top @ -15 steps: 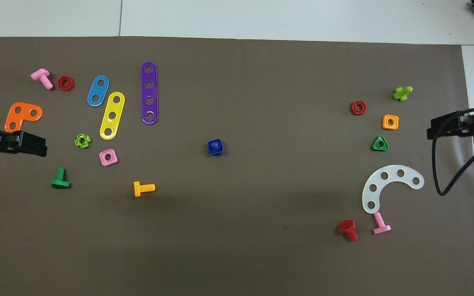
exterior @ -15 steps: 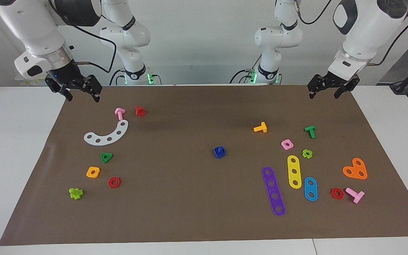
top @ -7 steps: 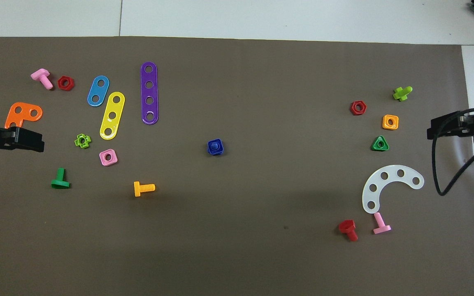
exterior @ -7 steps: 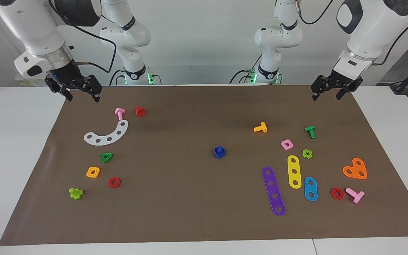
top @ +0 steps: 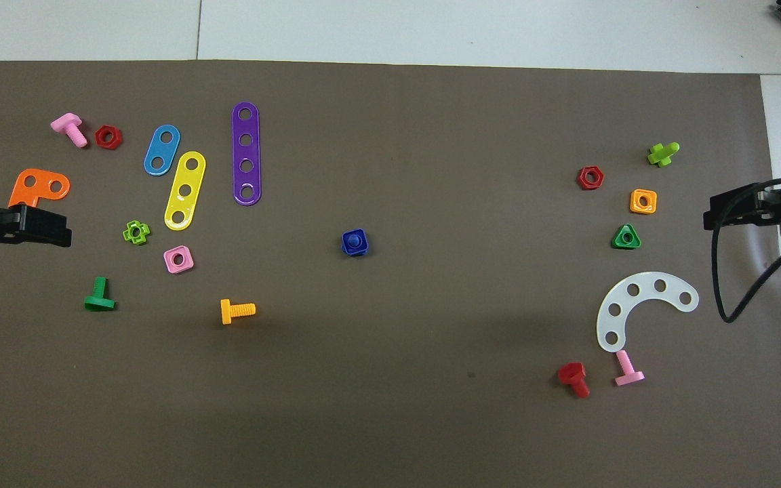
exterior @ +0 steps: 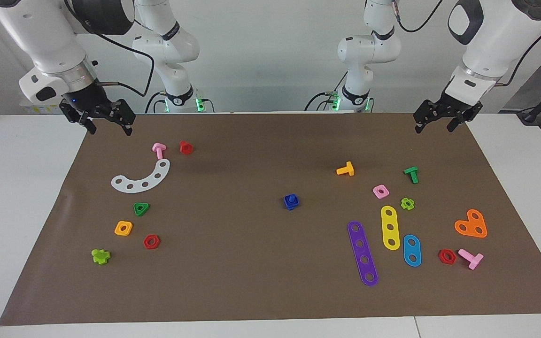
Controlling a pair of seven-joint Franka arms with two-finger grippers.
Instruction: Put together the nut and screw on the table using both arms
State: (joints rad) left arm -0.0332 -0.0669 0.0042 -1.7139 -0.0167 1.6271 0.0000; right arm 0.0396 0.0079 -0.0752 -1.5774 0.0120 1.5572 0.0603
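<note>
Grippers, nearest the robots: left gripper (exterior: 433, 125) hangs over the mat corner at the left arm's end of the table, fingers spread, nothing between them. Right gripper (exterior: 109, 126) hangs over the mat corner at the right arm's end, fingers spread, empty. Both are well apart from the task parts.

Near row: red bolt (exterior: 186, 147) and pink bolt (exterior: 158, 150) lie beside the white curved strip (exterior: 142, 178), toward the right arm's end. Orange bolt (exterior: 345, 169) and green bolt (exterior: 411, 174) lie toward the left arm's end.

Task parts, approx. mat centre: nut (exterior: 291, 202) is dark blue, square w/ rounded corners, lying flat on the brown mat (exterior: 251, 281). Screw (top: 354, 239), same dark blue, sits in the nut's centre hole; a rounded blue end shows on top. Screw head shape cannot be made out. The pair stands alone, well apart from all other parts.

Farther out, right arm's end: green triangular nut (exterior: 141, 208), orange square nut (exterior: 123, 228), red hex nut (exterior: 151, 241), lime cross part (exterior: 101, 256).

Farther out, left arm's end: pink square nut (exterior: 380, 191), yellow strip (exterior: 390, 227), purple strip (exterior: 362, 252), blue strip (exterior: 412, 250), orange angled plate (exterior: 471, 224).

White table (exterior: 21, 197) shows around the mat. No readable brand, label or writing on any part
</note>
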